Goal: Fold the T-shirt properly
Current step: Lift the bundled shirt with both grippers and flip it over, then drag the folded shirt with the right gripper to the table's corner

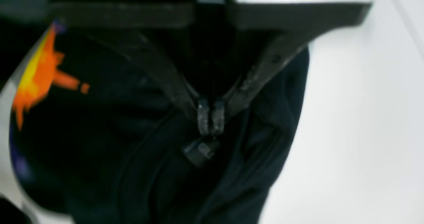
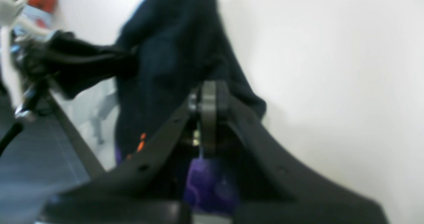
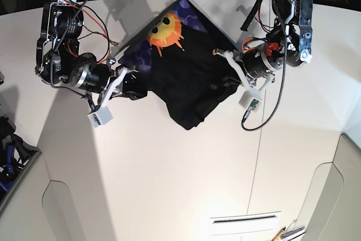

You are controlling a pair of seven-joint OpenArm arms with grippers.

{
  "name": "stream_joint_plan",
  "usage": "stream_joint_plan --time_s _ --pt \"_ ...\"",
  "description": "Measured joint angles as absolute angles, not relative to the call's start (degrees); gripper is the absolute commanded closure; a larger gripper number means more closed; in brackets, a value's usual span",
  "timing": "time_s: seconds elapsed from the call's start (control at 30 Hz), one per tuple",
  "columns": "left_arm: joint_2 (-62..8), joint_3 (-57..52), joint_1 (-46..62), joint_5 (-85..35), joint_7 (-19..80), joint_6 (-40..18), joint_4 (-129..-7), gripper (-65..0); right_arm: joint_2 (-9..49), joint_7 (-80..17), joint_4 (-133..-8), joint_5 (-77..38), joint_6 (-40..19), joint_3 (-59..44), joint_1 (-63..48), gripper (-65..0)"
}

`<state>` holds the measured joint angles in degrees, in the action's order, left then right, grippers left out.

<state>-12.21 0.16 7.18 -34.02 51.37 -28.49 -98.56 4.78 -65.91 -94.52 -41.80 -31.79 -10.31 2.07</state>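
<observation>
The black T-shirt is bunched between my two grippers, with its orange-yellow sun print on purple facing up at the far end. My left gripper is shut on a fold of the black cloth; the sun print shows at that view's left. In the base view the left gripper is at the shirt's right edge. My right gripper is shut on the shirt, with purple print below the fingers. In the base view the right gripper is at the shirt's left edge.
The white table spreads below the shirt, with bare surface to the right in the left wrist view. A cable loop hangs from the left arm. A slotted panel lies near the front edge. The left arm shows in the right wrist view.
</observation>
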Motion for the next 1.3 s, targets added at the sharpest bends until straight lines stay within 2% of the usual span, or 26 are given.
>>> stream_joint_plan --time_s 0.23,0.43,0.57,0.77,1.07,1.3 --pt "-12.1 -0.2 3.1 -36.8 50.7 -28.3 -100.2 0.0 2.8 -66.3 -99.5 -48.4 -33.3 -10.0 2.1 0.0" --pt "-12.1 -6.5 3.2 -36.5 51.9 -28.3 -106.7 0.0 0.3 -67.1 -99.8 -48.0 -33.3 -1.4 2.1 0.0" --pt "-12.1 -12.5 5.1 -36.4 51.9 -27.2 -107.2 0.0 0.0 -66.9 -99.8 -41.6 -33.5 6.4 2.0 0.0" --pt "-12.1 -18.1 8.5 -36.5 52.1 -27.2 -107.2 0.0 0.1 -60.2 -97.3 -27.1 -31.7 13.1 2.1 0.0" --pt "-11.7 -19.0 11.1 -36.7 52.2 -27.3 -107.2 0.0 0.1 -57.6 -87.3 -18.9 -26.0 11.2 2.2 0.0" --pt "-11.7 -19.0 11.1 -37.1 52.2 -27.3 -107.2 0.0 3.0 -56.5 -87.0 -18.1 -23.0 2.1 2.6 0.0"
